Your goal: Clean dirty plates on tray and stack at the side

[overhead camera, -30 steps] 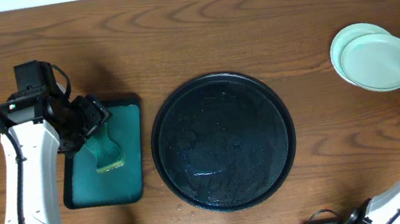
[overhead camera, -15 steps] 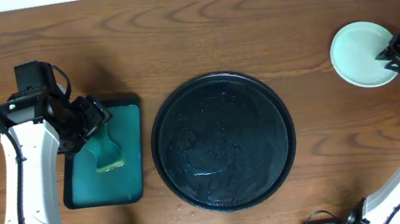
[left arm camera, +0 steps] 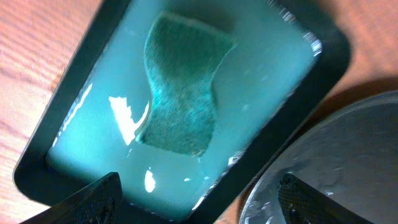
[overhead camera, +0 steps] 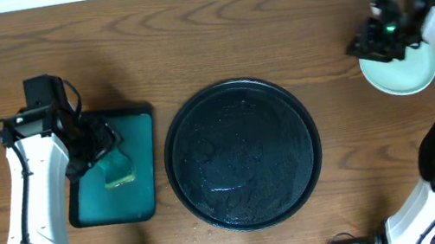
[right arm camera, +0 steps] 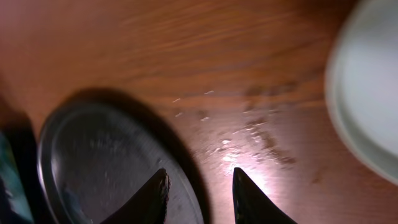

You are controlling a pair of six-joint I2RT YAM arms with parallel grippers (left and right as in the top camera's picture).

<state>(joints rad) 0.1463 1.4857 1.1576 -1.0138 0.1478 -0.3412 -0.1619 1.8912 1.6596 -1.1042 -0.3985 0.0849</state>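
The round black tray (overhead camera: 243, 155) lies at the table's middle, wet and holding no plates; it also shows in the right wrist view (right arm camera: 106, 168) and the left wrist view (left arm camera: 348, 168). The plates (overhead camera: 407, 72) are stacked at the far right, pale mint on top; their edge shows in the right wrist view (right arm camera: 367, 93). My right gripper (overhead camera: 363, 45) is open and empty, just left of the stack and above the bare wood. My left gripper (overhead camera: 99, 145) is open and empty above the dark-teal tray (overhead camera: 142, 169), over a green sponge (overhead camera: 116, 167) lying in it (left arm camera: 180, 106).
The dark-teal rectangular tray (left arm camera: 81, 93) holds shallow water and lies left of the black tray. Water drops lie on the wood between the black tray and the plate stack (right arm camera: 249, 134). My right arm reaches up along the table's right edge.
My right gripper let go of the top plate, which now lies squarely on the stack, and moved up and left off it. My left gripper moved down slightly toward the sponge.
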